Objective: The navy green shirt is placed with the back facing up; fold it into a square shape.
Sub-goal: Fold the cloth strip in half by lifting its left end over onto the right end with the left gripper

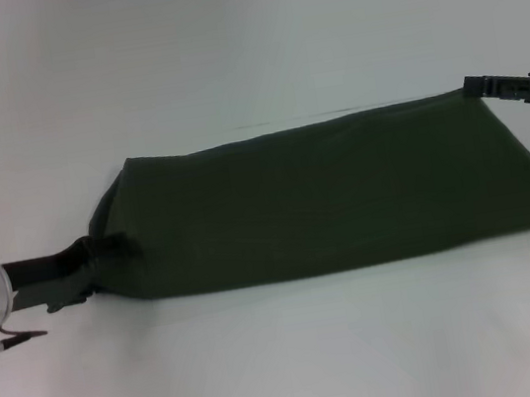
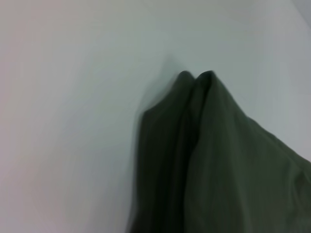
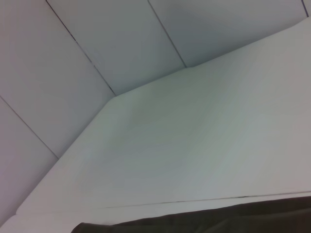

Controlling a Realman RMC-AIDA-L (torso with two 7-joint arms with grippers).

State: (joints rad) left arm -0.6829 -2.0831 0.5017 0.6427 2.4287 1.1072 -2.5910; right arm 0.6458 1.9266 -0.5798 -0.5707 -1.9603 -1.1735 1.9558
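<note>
Navy green shirt (image 1: 335,198) lies folded into a long band across centre frame on the white tabletop (image 1: 225,65), long axis left to right, wider end at right. Left tool (image 1: 94,259) meets the shirt's lower-left corner, its tips buried in fabric, so grip can't be told. Right tool (image 1: 518,89), upper right, is cut off by the frame edge at the shirt's far corner; state also unclear. Left wrist cam shows bunched cloth; right wrist cam shows pale wall panels (image 3: 121,43).

Probably a lab or test cell: a bare, smooth white tabletop (image 1: 243,52) meets plain pale seamed wall panels (image 3: 121,39).
</note>
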